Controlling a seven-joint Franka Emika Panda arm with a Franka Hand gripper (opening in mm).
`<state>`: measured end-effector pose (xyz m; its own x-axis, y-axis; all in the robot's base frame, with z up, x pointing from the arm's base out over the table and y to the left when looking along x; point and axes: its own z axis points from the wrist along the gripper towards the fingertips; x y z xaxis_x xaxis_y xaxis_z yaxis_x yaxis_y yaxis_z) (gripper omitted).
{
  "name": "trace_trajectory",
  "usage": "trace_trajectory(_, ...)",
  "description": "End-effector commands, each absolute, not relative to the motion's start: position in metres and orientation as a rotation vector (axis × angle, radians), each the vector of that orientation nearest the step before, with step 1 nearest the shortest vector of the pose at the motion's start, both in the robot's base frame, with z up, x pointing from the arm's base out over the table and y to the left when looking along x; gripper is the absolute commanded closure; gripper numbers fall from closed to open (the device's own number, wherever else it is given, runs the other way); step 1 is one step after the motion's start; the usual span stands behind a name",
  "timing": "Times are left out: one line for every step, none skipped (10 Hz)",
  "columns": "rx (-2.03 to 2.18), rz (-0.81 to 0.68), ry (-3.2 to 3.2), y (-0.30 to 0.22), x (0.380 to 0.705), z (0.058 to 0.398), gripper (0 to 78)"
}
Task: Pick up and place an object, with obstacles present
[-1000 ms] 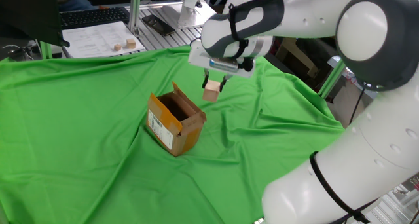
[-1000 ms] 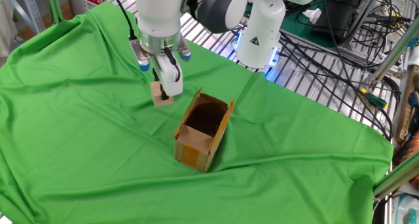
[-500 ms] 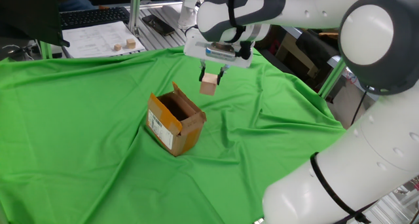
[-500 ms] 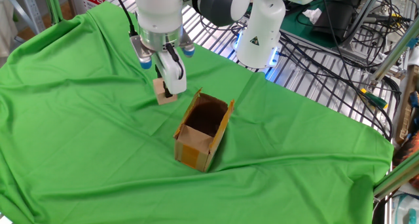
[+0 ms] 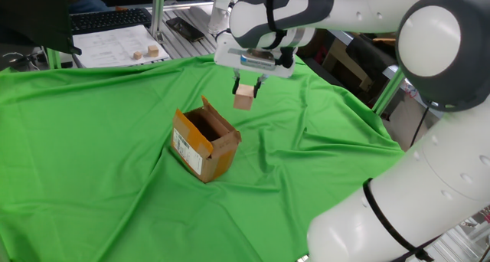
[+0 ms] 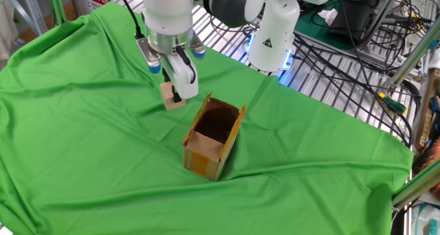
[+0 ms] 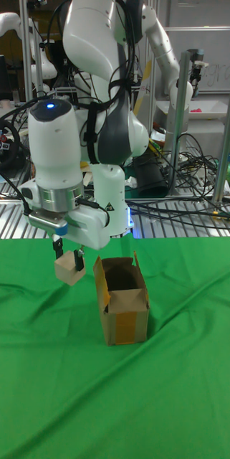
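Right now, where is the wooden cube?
The wooden cube is clamped in the gripper, lifted off the green cloth. In the tall fixed view it hangs just left of the open cardboard box, not touching it.

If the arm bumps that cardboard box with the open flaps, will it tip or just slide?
The cardboard box looks empty and thin-walled, so it is probably light and would shift easily. It stands taller than wide on wrinkled green cloth, which may snag its base and tip it. The raised flaps would likely bend first.
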<state>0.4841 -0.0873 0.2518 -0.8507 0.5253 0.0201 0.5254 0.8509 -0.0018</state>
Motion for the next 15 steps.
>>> trace_trajectory(-0.752,0.002,-3.075,-0.0874,0.4849,0.2533,76.2)
trace_trajectory(-0.686,-0.002,-3.097,-0.0874,0.4849,0.2533,76.2)
trace_trajectory(-0.679,-0.003,-3.1,-0.0874,0.4849,0.2533,76.2)
trace_trajectory(-0.567,-0.016,-3.13,-0.0874,0.4849,0.2533,76.2)
trace_trajectory(-0.518,-0.017,-3.136,-0.0874,0.4849,0.2533,76.2)
trace_trajectory(-0.478,-0.019,-3.142,-0.0874,0.4849,0.2533,76.2)
trace_trajectory(-0.452,-0.022,-3.146,-0.0874,0.4849,0.2533,76.2)
trace_trajectory(-0.438,-0.018,-3.15,-0.0874,0.4849,0.2533,76.2)
trace_trajectory(-0.433,-0.02,-3.151,-0.0874,0.4849,0.2533,76.2)
trace_trajectory(-0.43,-0.022,-3.16,-0.0874,0.4849,0.2533,76.2)
trace_trajectory(-0.431,-0.022,-3.16,-0.0874,0.4849,0.2533,76.2)
trace_trajectory(-0.431,-0.051,-3.151,-0.0874,0.4849,0.2533,76.2)
trace_trajectory(-0.43,-0.06,-3.148,-0.0873,0.4849,0.2534,76.2)
trace_trajectory(-0.432,-0.06,-3.147,-0.0862,0.4848,0.2543,76.2)
trace_trajectory(-0.434,-0.06,-3.147,-0.0814,0.4847,0.2566,76.2)
